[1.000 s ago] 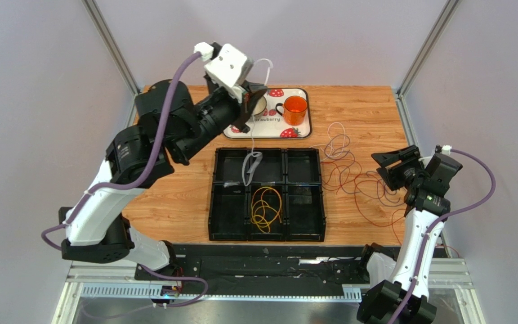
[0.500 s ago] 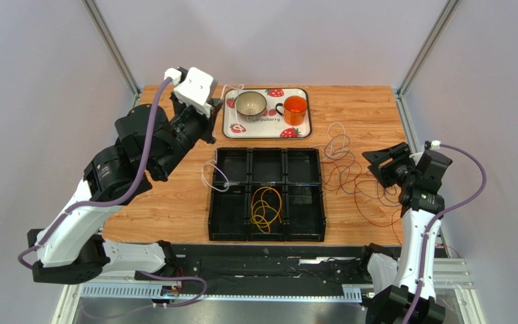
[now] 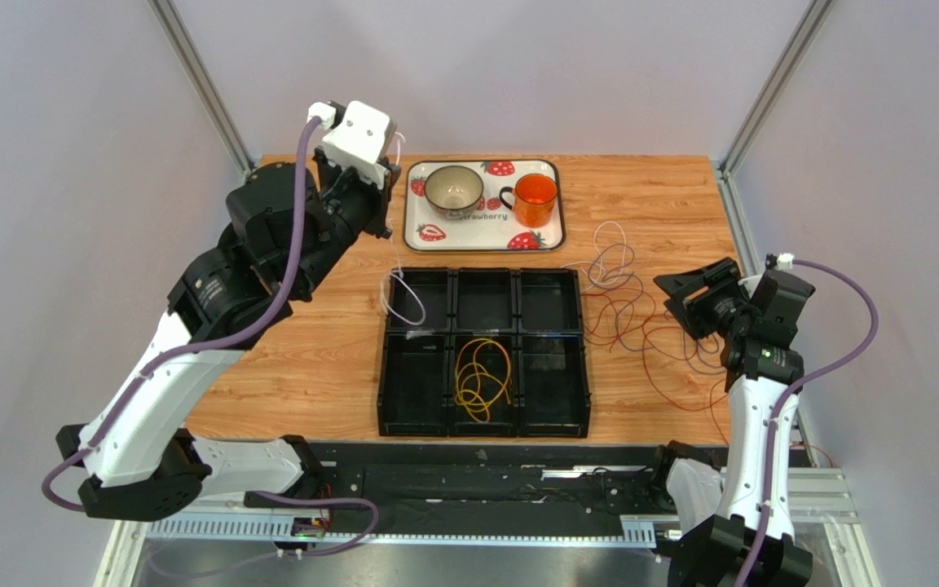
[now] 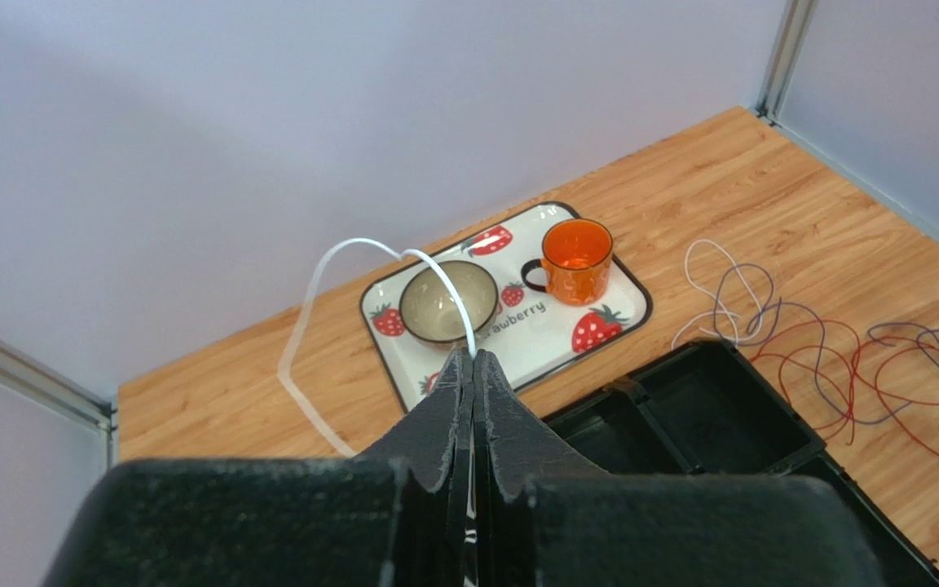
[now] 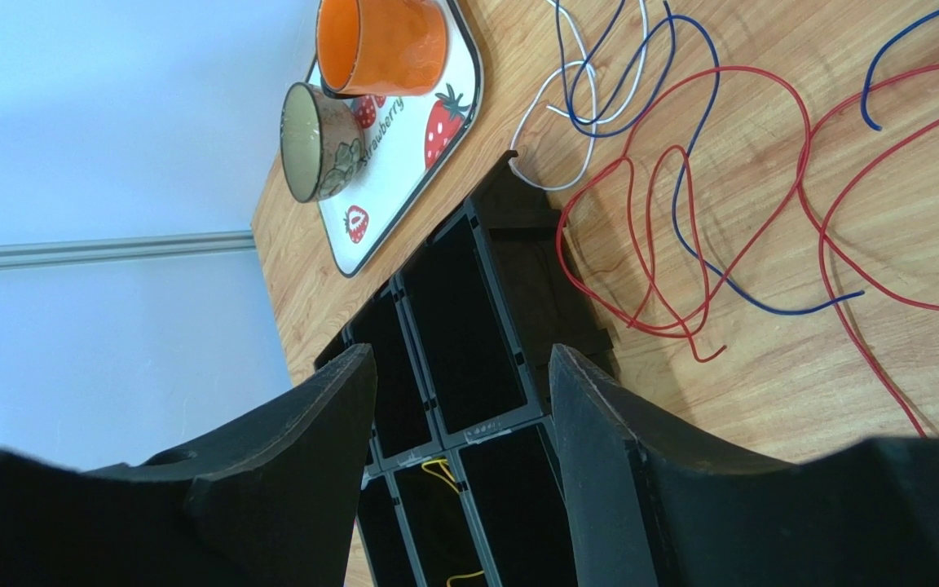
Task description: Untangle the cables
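Left gripper [image 4: 475, 365], pinching the thin white-grey cable [image 4: 451, 294], is best lowered until slack is coiled inside the black compartmented plastic tray [image 3: 385, 367].

Bright, even overhead light; soft faint shadows on tabletop [image 3: 658, 184]. Top view sharp. Wrist views crisp farther out; left hand [image 4: 475, 367] and right hand [image 5: 460, 357] dark, slightly soft up close.

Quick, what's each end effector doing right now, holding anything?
Left end effector: closed, holding the white cable.
Right end effector: open, holding nothing.
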Action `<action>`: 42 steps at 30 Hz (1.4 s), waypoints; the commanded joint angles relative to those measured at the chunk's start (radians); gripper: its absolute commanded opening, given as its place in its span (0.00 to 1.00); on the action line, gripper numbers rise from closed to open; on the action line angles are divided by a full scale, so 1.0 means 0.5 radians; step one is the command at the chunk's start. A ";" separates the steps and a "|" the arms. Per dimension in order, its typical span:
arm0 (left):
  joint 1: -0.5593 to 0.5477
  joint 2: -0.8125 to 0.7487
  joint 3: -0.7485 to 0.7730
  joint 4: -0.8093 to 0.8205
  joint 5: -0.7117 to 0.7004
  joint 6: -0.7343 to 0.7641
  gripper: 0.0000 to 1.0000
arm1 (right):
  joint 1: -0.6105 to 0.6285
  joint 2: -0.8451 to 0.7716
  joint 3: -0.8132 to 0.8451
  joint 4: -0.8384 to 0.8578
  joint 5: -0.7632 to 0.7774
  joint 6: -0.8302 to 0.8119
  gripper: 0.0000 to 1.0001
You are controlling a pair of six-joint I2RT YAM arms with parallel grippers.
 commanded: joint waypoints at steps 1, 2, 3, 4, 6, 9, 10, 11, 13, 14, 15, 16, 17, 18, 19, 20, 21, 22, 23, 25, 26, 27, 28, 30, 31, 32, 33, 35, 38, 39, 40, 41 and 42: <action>0.102 0.053 0.019 0.114 0.148 -0.050 0.00 | 0.010 0.011 0.015 0.100 -0.001 0.009 0.57; 0.114 0.065 0.019 0.114 0.176 -0.056 0.00 | 0.007 0.021 0.015 0.103 -0.004 0.012 0.57; 0.127 0.083 0.019 0.114 0.191 -0.059 0.00 | 0.007 0.021 0.015 0.109 -0.007 0.009 0.57; 0.151 0.093 0.022 0.117 0.206 -0.063 0.00 | 0.010 0.024 0.012 0.106 -0.007 0.006 0.57; 0.170 0.111 0.022 0.123 0.246 -0.069 0.00 | 0.010 0.024 0.015 0.109 -0.010 0.003 0.57; 0.213 0.132 0.022 0.145 0.314 -0.090 0.00 | 0.010 0.033 0.012 0.122 -0.013 0.003 0.57; 0.225 0.139 0.022 0.148 0.323 -0.090 0.00 | 0.010 0.036 0.009 0.125 -0.013 0.003 0.57; 0.231 0.145 0.025 0.151 0.335 -0.090 0.00 | 0.013 0.039 0.006 0.134 -0.013 0.003 0.57; 0.249 0.166 0.029 0.157 0.357 -0.093 0.00 | 0.013 0.054 0.003 0.134 -0.016 0.000 0.57; 0.256 0.172 0.023 0.163 0.375 -0.099 0.00 | 0.010 0.057 0.003 0.143 -0.019 -0.003 0.57; 0.259 0.179 0.019 0.169 0.381 -0.099 0.00 | 0.010 0.064 0.003 0.143 -0.019 -0.003 0.57; 0.265 0.185 0.016 0.178 0.388 -0.105 0.00 | 0.010 0.070 0.003 0.140 -0.019 -0.012 0.57; 0.268 0.188 0.004 0.184 0.400 -0.109 0.00 | 0.013 0.073 0.003 0.143 -0.019 -0.010 0.57; 0.271 0.197 -0.002 0.194 0.403 -0.112 0.00 | 0.010 0.076 0.006 0.143 -0.019 -0.013 0.57; 0.274 0.197 -0.011 0.197 0.403 -0.115 0.00 | 0.010 0.079 0.006 0.146 -0.019 -0.019 0.57; 0.277 0.200 -0.033 0.203 0.406 -0.118 0.00 | 0.013 0.082 0.006 0.146 -0.019 -0.019 0.57; 0.280 0.200 -0.048 0.218 0.406 -0.124 0.00 | 0.013 0.082 0.009 0.143 -0.025 -0.022 0.57; 0.280 0.200 -0.066 0.230 0.412 -0.124 0.00 | 0.010 0.085 0.009 0.143 -0.022 -0.028 0.57; 0.286 0.197 -0.100 0.240 0.415 -0.127 0.00 | 0.010 0.091 0.009 0.146 -0.022 -0.031 0.57; 0.299 0.197 -0.149 0.267 0.418 -0.127 0.00 | 0.010 0.097 0.006 0.149 -0.025 -0.034 0.57; 0.302 0.197 -0.165 0.279 0.418 -0.127 0.00 | 0.010 0.106 0.003 0.149 -0.025 -0.034 0.57; 0.311 0.203 -0.177 0.292 0.418 -0.127 0.00 | 0.010 0.110 0.003 0.155 -0.028 -0.040 0.57; 0.317 0.203 -0.192 0.295 0.415 -0.127 0.00 | 0.010 0.113 -0.003 0.158 -0.025 -0.040 0.57; 0.332 0.209 -0.205 0.301 0.406 -0.127 0.00 | 0.013 0.122 0.000 0.155 -0.031 -0.046 0.57; 0.341 0.209 -0.214 0.304 0.397 -0.130 0.00 | 0.010 0.125 -0.003 0.158 -0.028 -0.049 0.56; 0.348 0.209 -0.220 0.304 0.394 -0.127 0.00 | 0.010 0.125 -0.003 0.159 -0.028 -0.046 0.56; 0.363 0.209 -0.226 0.304 0.391 -0.127 0.00 | 0.010 0.128 -0.003 0.159 -0.028 -0.052 0.56; 0.384 0.203 -0.257 0.304 0.409 -0.127 0.00 | 0.010 0.131 -0.003 0.165 -0.028 -0.052 0.56; 0.415 0.194 -0.327 0.322 0.443 -0.173 0.00 | 0.010 0.137 -0.006 0.174 -0.028 -0.049 0.56; 0.424 0.188 -0.352 0.329 0.446 -0.191 0.00 | 0.013 0.140 -0.009 0.171 -0.028 -0.052 0.56; 0.427 0.182 -0.397 0.335 0.449 -0.201 0.00 | 0.010 0.140 -0.009 0.174 -0.031 -0.049 0.56; 0.430 0.167 -0.425 0.335 0.452 -0.213 0.00 | 0.010 0.140 -0.009 0.177 -0.031 -0.049 0.56; 0.431 0.157 -0.456 0.356 0.452 -0.240 0.00 | 0.010 0.143 -0.013 0.177 -0.031 -0.052 0.56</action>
